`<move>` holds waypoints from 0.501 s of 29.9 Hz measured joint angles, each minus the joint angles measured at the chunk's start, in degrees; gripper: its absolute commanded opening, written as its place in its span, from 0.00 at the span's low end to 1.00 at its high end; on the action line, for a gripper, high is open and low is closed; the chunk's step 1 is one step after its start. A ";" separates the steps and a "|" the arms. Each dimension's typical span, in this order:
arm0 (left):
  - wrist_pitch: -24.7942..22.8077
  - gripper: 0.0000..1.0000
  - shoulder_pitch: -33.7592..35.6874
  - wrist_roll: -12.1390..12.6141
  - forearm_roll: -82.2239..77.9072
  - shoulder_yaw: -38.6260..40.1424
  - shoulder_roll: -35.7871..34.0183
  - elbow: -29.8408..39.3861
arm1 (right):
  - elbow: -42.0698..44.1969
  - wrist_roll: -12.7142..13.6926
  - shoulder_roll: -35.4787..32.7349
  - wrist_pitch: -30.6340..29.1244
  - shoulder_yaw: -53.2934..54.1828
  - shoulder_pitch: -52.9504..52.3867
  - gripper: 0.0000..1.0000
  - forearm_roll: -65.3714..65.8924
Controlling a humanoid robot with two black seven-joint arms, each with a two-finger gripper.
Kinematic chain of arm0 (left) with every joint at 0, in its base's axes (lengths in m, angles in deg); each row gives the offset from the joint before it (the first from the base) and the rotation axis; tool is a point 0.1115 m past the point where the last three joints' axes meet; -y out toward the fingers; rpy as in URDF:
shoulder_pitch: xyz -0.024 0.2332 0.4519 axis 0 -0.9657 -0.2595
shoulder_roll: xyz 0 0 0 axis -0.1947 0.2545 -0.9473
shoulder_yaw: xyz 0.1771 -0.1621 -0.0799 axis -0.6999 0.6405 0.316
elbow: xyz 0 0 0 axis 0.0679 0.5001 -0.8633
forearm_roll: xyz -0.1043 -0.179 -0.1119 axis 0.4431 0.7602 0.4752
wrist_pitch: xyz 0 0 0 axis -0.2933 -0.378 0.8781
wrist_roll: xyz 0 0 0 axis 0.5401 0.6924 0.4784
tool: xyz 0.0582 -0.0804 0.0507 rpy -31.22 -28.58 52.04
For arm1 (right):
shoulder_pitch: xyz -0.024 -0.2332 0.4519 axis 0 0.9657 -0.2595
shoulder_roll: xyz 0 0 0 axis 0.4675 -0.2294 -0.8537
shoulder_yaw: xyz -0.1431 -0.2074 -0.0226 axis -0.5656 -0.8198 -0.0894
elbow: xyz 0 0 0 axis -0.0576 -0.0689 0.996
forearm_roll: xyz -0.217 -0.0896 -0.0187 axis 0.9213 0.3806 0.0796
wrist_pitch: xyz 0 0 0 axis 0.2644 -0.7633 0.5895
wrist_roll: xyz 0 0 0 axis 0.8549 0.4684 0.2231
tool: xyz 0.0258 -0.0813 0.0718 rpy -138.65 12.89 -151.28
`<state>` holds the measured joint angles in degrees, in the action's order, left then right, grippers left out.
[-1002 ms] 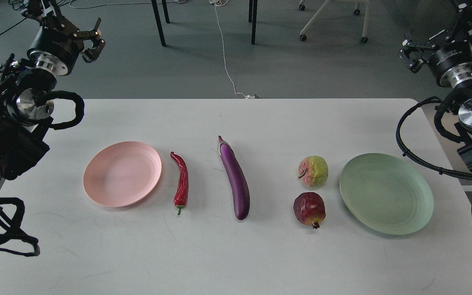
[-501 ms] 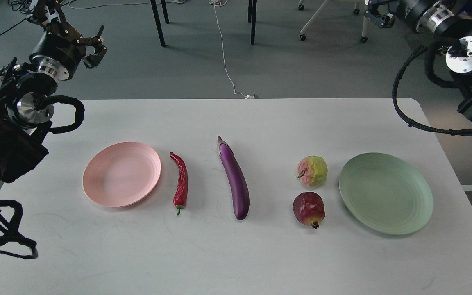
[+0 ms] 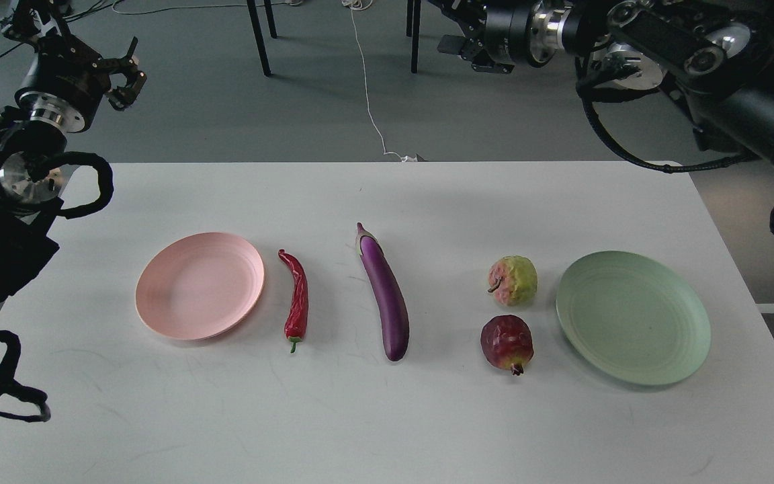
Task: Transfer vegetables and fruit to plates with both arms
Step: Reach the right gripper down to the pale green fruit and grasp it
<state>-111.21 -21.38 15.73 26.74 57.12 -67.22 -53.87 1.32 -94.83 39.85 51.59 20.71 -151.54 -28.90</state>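
Note:
On the white table (image 3: 387,430) lie, left to right, the pink plate (image 3: 199,285), the red chili pepper (image 3: 297,300), the purple eggplant (image 3: 384,293), the yellow-green blushed fruit (image 3: 513,280) with the dark red pomegranate (image 3: 507,343) in front of it, and the pale green plate (image 3: 632,316). Both plates hold nothing. My left gripper (image 3: 125,72) is open and empty, raised beyond the table's back left corner. My right gripper (image 3: 457,33) is raised behind the table's back edge near the top middle; its fingers are dark and cut by the frame edge.
Beyond the table are grey floor, black table legs (image 3: 259,37), a white cable (image 3: 370,101) and a chair base (image 3: 541,30). Black cable loops of the arms hang over the table's left edge (image 3: 84,185) and back right corner (image 3: 629,158).
My right arm has swung far to the left and up, from the right side to across the top of the view. My left gripper has shifted slightly left. The food and plates have not moved.

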 measured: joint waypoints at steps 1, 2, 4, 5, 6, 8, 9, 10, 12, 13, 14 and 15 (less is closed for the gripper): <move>0.00 0.98 -0.26 0.04 0.16 0.04 -0.16 0.00 | -0.92 -0.12 0.07 0.00 -1.68 -0.48 0.99 1.90; 0.00 0.98 -0.47 0.07 0.25 0.07 -0.22 0.00 | -2.06 -0.37 0.21 0.02 -3.54 -1.09 0.99 4.01; 0.00 0.98 -1.10 0.09 0.38 0.10 -0.24 0.01 | -4.34 -0.96 0.73 0.03 -7.06 -2.09 0.99 8.24; 0.00 0.98 -1.32 0.09 0.45 0.14 -0.24 0.04 | -5.59 -1.23 1.17 0.04 -9.06 -2.48 0.99 10.94; 0.00 0.98 -1.48 0.09 0.53 0.24 -0.25 0.08 | -6.85 -1.44 1.73 0.04 -11.16 -2.74 0.99 14.07; 0.00 0.98 -1.61 -0.09 0.70 0.38 -0.23 0.16 | -8.85 -2.00 2.85 0.03 -15.00 -2.96 0.99 20.93; 0.00 0.98 -1.63 -0.32 0.80 0.41 -0.20 0.17 | -9.56 -2.67 3.32 0.03 -16.87 -2.97 0.99 24.73; 0.00 0.98 -1.65 -0.56 0.96 0.43 -0.17 0.17 | -9.95 -3.44 3.61 0.03 -18.26 -2.97 0.99 27.64; 0.00 0.98 -1.66 -0.75 1.37 0.45 -0.14 0.17 | -10.50 -5.05 3.93 0.04 -20.75 -2.84 0.99 32.51; 0.00 0.98 -1.66 -0.77 1.58 0.45 -0.14 0.18 | -10.79 -5.52 3.96 0.04 -21.87 -2.58 0.99 33.97; 0.00 0.98 -1.66 -0.78 1.72 0.45 -0.19 0.18 | -11.09 -5.78 3.96 0.04 -22.77 -2.36 0.99 34.77; 0.00 0.99 -1.66 -0.78 1.80 0.45 -0.30 0.19 | -11.49 -5.96 3.96 0.04 -23.73 -2.11 0.99 35.32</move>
<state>-111.21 -23.04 14.95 28.55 57.58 -67.52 -53.68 -10.17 -100.79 43.81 51.63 -3.02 -153.65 6.42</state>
